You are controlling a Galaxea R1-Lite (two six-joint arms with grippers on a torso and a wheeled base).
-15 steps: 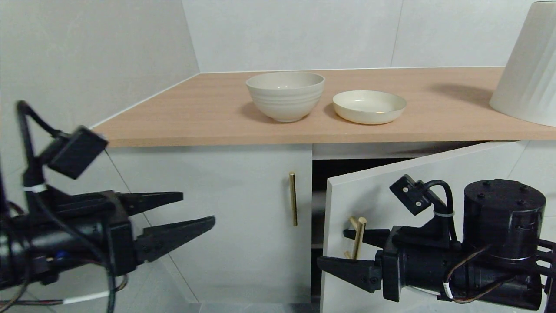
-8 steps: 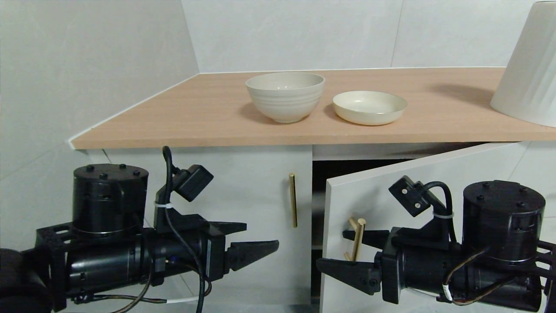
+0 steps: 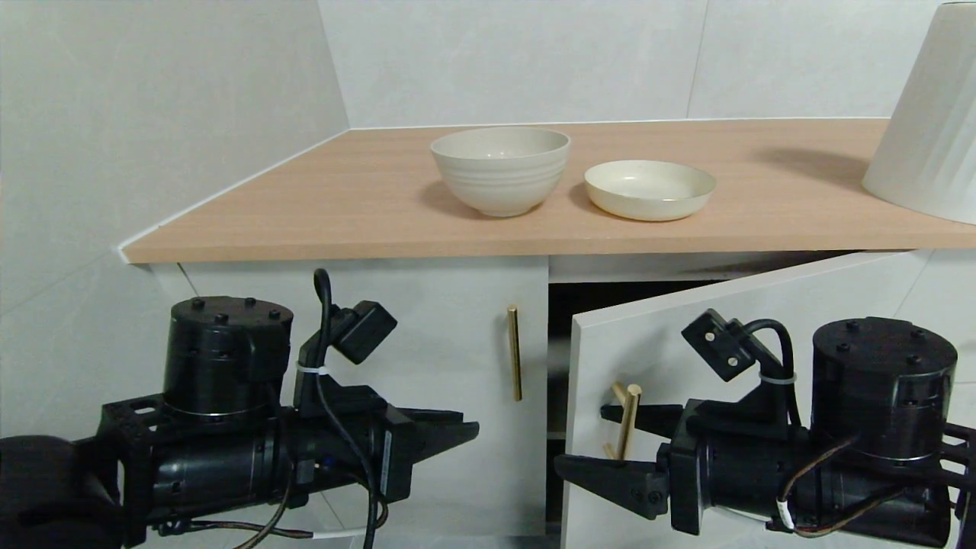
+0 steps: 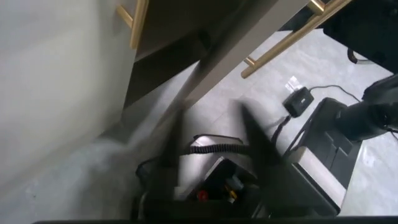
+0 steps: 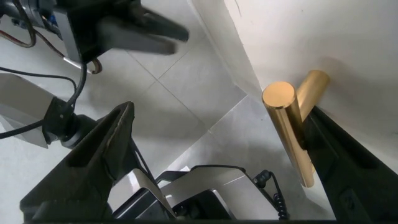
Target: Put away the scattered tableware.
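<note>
Swinging the right cupboard door [image 3: 686, 320] wider looks like the step in hand. The door stands part open, and the right gripper [image 3: 583, 438] has its jaws apart on either side of the brass handle [image 3: 630, 419] without pinching it. In the right wrist view the bar lies close against one finger. To do this well, I would close squarely on the bar and then pull along the door's arc, not straight back, so the bar does not slip out.

The task's bowl [image 3: 499, 169] and shallow dish [image 3: 650, 188] sit side by side on the bench [image 3: 343, 206], apart from each other and set back from its front edge.

The left gripper [image 3: 461, 435], jaws apart, hangs low before the shut left door [image 3: 427, 343], near the open door's free edge. That edge will likely sweep away from it, but room there is tight. A white lampshade [image 3: 926, 130] crowds the bench's right end.
</note>
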